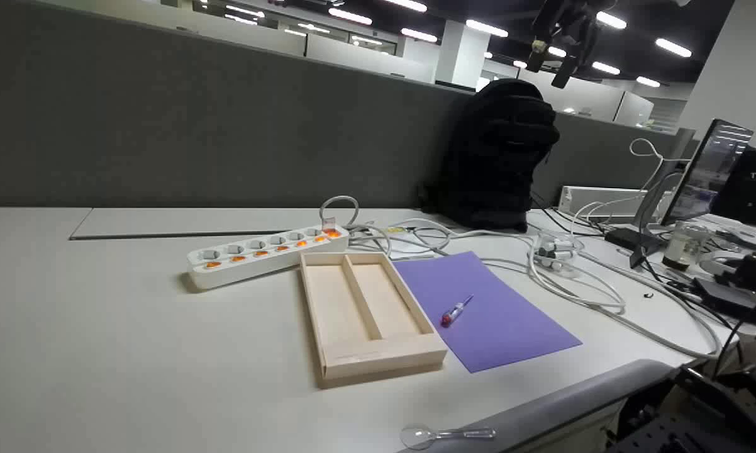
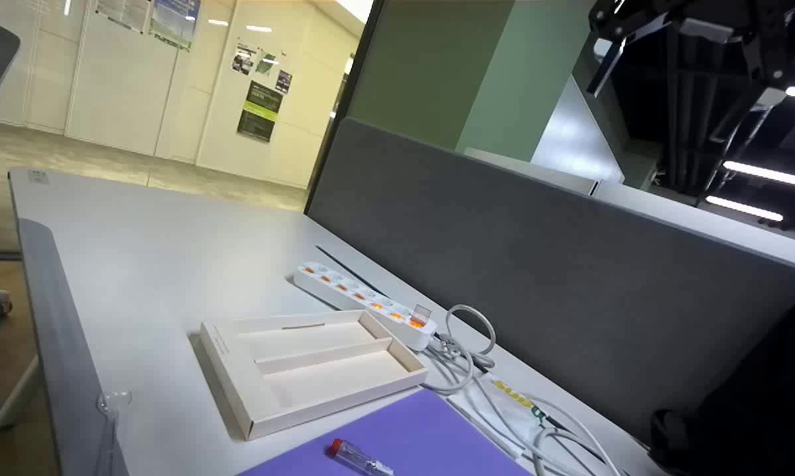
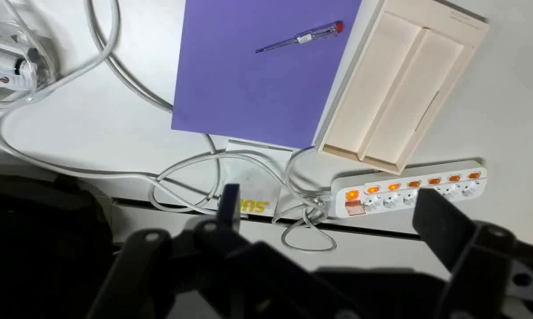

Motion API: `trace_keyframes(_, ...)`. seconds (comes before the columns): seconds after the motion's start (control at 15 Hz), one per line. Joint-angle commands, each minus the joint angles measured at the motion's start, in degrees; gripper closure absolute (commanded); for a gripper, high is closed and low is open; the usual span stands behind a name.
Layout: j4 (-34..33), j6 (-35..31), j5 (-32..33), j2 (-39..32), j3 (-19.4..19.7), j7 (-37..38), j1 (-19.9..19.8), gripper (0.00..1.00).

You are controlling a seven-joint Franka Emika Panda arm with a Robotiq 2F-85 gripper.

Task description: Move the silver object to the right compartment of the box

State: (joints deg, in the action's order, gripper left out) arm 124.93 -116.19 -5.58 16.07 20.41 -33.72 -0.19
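Note:
A small screwdriver with a thin silver-grey shaft, clear handle and red cap (image 1: pixel 456 312) (image 2: pixel 361 457) (image 3: pixel 304 39) lies on the purple sheet. No other small silver piece shows. The light-wood box (image 1: pixel 384 358) (image 2: pixel 232 380) (image 3: pixel 426 13) lies beside the sheet, with two long slots split by a ridge. The right compartment (image 1: pixel 394 302), right-hand in that exterior view, is the slot nearer the sheet; it appears on the left in the wrist view (image 3: pixel 373 84). Both slots look empty. My gripper (image 1: pixel 549 70) (image 2: pixel 659 109) (image 3: pixel 328 199) is open and empty, high above the table.
The purple sheet (image 1: pixel 510 327) lies right against the box. A white power strip (image 1: pixel 265 255) with lit switches touches or nearly touches the box's far end. Loose cables (image 1: pixel 428 236) and a black backpack (image 1: pixel 497 157) stand near the grey partition (image 1: pixel 227 119). A clear spoon (image 1: pixel 447 435) lies at the front edge.

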Motion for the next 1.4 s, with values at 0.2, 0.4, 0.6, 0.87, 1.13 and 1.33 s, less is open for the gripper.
trace_keyframes(0.2, -0.2, 0.2, -0.7, -0.3, -2.0, -0.5, -2.2, 0.00)
trace_keyframes(0.4, -0.2, 0.2, -0.7, -0.3, -2.0, -0.5, -2.2, 0.00)
trace_keyframes(0.6, -0.2, 0.2, -0.7, -0.3, -2.0, -0.5, -2.2, 0.00)
trace_keyframes(0.87, 0.9, -0.8, 0.0, -1.3, -3.3, 1.0, -2.5, 0.00)
trace_keyframes(1.13, 5.9, -7.6, 1.5, -2.6, -7.1, 3.4, -2.7, 0.00)
trace_keyframes(1.33, 9.5, -10.4, 1.1, -4.6, -9.6, 4.4, -2.2, 0.00)
